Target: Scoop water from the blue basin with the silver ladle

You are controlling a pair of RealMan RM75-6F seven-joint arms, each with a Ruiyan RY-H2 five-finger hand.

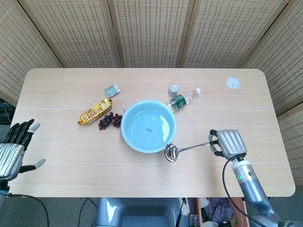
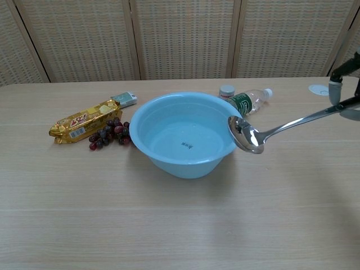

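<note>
The blue basin (image 1: 148,126) (image 2: 185,135) holds water and sits mid-table. My right hand (image 1: 228,143) (image 2: 347,84) grips the handle end of the silver ladle (image 1: 182,149) (image 2: 264,131), held up in the air. The ladle's bowl (image 2: 243,135) hangs at the basin's right rim, above it and tilted. My left hand (image 1: 13,149) hovers off the table's left edge with fingers spread and nothing in it; the chest view does not show it.
A gold snack pack (image 1: 94,111) and dark grapes (image 1: 109,120) lie left of the basin. A small tin (image 1: 111,90) sits behind them. A plastic bottle (image 1: 183,100) and a grey cap (image 1: 173,90) lie behind the basin's right. A white disc (image 1: 232,83) is far right.
</note>
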